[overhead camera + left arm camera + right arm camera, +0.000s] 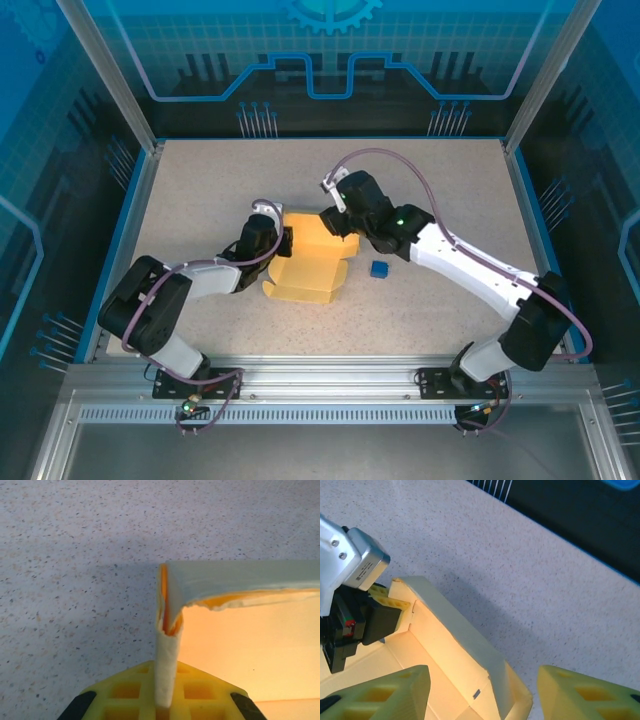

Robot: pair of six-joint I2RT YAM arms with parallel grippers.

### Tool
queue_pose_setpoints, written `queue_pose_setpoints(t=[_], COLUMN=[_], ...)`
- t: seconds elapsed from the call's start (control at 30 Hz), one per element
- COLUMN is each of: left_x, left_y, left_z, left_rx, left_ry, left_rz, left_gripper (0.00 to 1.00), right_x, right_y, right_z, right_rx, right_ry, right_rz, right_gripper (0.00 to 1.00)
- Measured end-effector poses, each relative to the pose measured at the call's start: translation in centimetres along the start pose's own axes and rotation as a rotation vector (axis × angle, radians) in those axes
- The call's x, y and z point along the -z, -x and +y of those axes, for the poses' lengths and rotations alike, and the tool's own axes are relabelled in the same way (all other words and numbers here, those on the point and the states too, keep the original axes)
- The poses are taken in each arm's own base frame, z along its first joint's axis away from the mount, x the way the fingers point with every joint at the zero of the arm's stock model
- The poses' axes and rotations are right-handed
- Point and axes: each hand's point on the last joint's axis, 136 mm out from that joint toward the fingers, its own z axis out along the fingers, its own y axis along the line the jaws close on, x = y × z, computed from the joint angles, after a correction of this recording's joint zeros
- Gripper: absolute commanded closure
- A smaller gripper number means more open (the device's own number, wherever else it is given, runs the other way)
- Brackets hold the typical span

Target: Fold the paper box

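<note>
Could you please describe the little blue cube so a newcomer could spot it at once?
On the speckled beige table, find the pale yellow paper box near the middle. Just to its right, beside the right arm, sits the blue cube: tiny, solid blue, and loose on the tabletop.

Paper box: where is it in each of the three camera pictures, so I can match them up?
Top external: paper box in the picture's middle, on the table.
Left wrist: its folded wall rises from bottom centre, pinched.
Right wrist: its wall slants across the lower left.
Shared landmark: the left tool pinching that wall.
</note>
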Motion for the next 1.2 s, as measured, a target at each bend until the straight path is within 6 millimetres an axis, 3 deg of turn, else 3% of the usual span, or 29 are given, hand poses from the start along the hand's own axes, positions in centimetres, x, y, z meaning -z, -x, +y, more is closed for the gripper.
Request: queue_pose_setpoints(t=[0.3,0.73,1.2], left_x=[0.2,0.8,1.1], left_y=[0.2,1.3,0.4], left_z=[-0.2,-0.8,-0.6], left_rx=[0.018,0.042,0.030], left_ry=[0.017,0.014,0.039], left_rz=[0.017,-0.003,0.028], left_gripper=[0.94,0.94,0.94], right_x=[-1.7,-4.0,-4.4], right_y=[-2.8,-5.0,-5.6], right_z=[0.1,-0.1,2.0], right_rx=[-0.085,-0.135,-0.225], right_ry=[-0.029,-0.060,0.036], right_rz=[0.167,0.273,0.276], right_gripper=[0.41,0.41,0.42])
